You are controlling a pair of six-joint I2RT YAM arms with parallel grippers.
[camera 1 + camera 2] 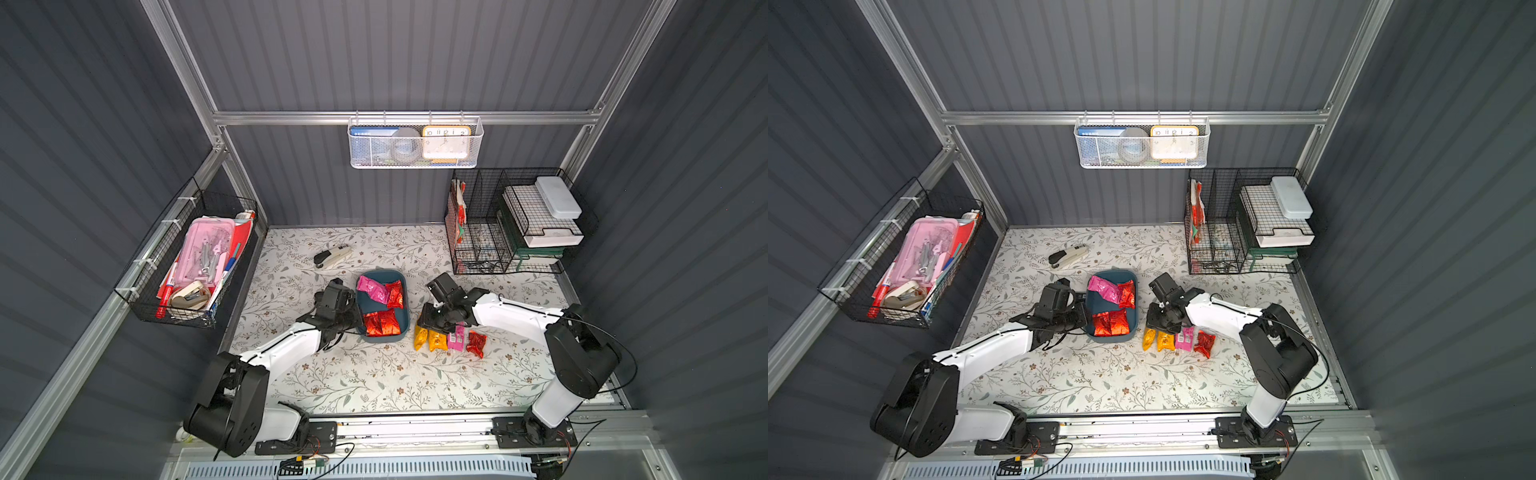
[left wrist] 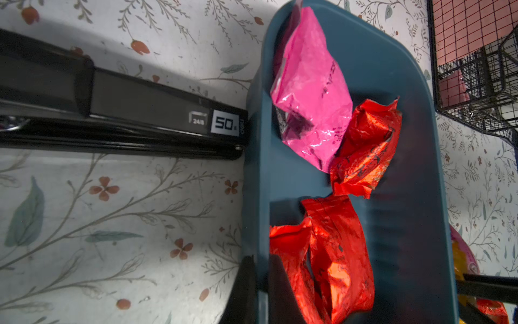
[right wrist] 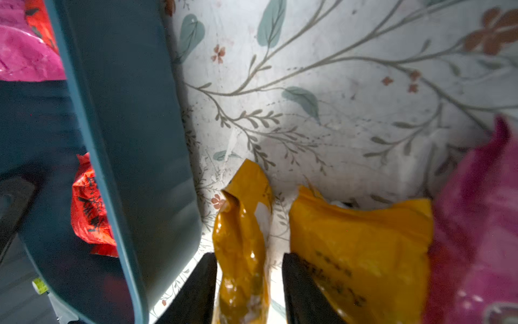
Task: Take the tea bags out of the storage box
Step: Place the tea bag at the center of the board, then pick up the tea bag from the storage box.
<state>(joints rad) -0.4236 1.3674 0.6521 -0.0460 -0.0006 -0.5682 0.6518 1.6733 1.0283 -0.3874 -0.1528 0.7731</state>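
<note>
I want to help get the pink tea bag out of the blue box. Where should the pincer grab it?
Likely from straight above, pinching the pink tea bag across its width at the end leaning on the storage box wall. Its other end touches a red tea bag, so there's less room there.

The left arm (image 1: pixel 286 345) reaches forward and inward with its wrist low. The left gripper (image 2: pixel 260 269) is clamped on the box (image 2: pixel 392 84) wall, one finger inside and one outside. The right arm (image 1: pixel 511 313) folds inward, wrist tipped down. The right gripper (image 3: pixel 249 261) points down, jaws apart, straddling a yellow sachet (image 3: pixel 241 224).
</note>
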